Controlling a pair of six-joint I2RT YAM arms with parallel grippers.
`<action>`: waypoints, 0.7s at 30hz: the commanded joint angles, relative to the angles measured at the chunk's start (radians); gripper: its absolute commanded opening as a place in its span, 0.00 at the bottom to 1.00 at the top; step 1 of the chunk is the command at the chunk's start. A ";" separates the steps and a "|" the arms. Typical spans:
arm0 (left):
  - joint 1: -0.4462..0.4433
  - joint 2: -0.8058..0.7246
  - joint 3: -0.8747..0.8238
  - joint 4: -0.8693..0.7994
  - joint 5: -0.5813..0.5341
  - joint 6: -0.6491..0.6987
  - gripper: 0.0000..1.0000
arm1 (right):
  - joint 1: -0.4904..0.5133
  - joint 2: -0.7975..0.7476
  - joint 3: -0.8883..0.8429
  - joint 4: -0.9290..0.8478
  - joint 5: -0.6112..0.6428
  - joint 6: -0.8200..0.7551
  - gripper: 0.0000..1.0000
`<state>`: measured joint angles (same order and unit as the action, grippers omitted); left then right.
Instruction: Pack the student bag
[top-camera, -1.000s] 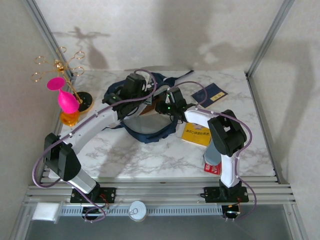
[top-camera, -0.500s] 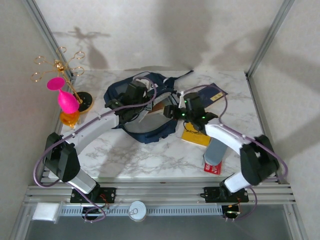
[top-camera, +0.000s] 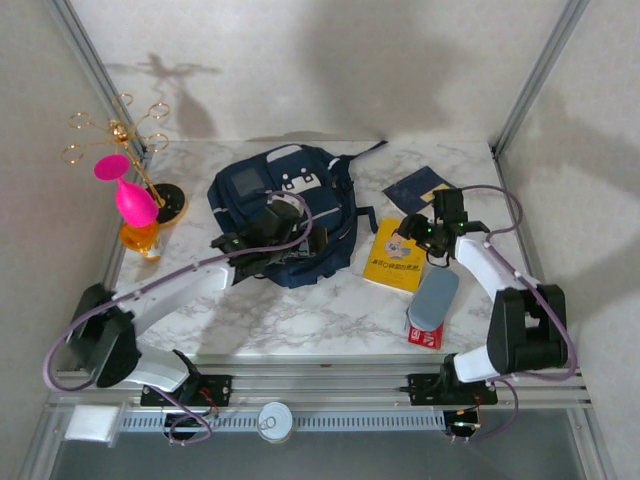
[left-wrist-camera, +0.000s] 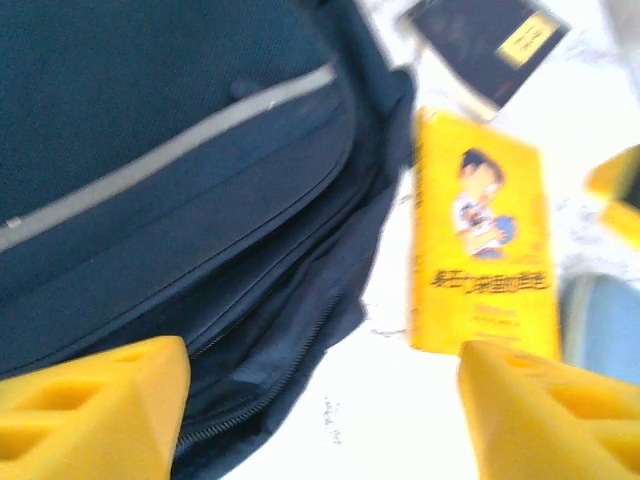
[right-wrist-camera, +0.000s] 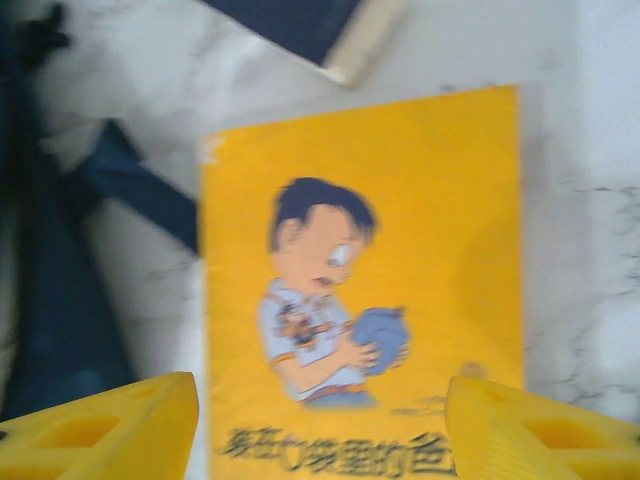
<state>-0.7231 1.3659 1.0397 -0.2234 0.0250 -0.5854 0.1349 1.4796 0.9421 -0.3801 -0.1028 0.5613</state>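
Near edge of white marbled bench (top-camera: 300, 322): grey rounded pouch (top-camera: 433, 297) lying partly on a red packet (top-camera: 427, 337). Just behind, flat yellow cartoon-cover booklet (top-camera: 392, 268). Right gripper (right-wrist-camera: 320, 425) over it, jaws wide, holding nothing. Left gripper (left-wrist-camera: 322, 400) over near edge of navy-blue fabric student bag (top-camera: 262, 185), jaws wide, empty. Bag lies mid-bench, just left of booklet.
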 joint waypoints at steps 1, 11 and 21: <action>0.001 -0.135 -0.055 0.104 0.042 -0.193 0.98 | -0.009 0.073 0.063 -0.045 0.094 -0.001 0.70; -0.041 -0.170 -0.012 0.138 0.034 -0.439 0.99 | -0.018 0.267 0.146 -0.003 0.079 0.021 0.79; -0.049 -0.109 0.059 0.088 -0.032 -0.465 0.99 | 0.041 0.304 0.134 -0.007 0.045 0.075 0.81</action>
<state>-0.7654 1.2415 1.0672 -0.1154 0.0357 -1.0256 0.1471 1.7580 1.0718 -0.3779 -0.0231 0.5961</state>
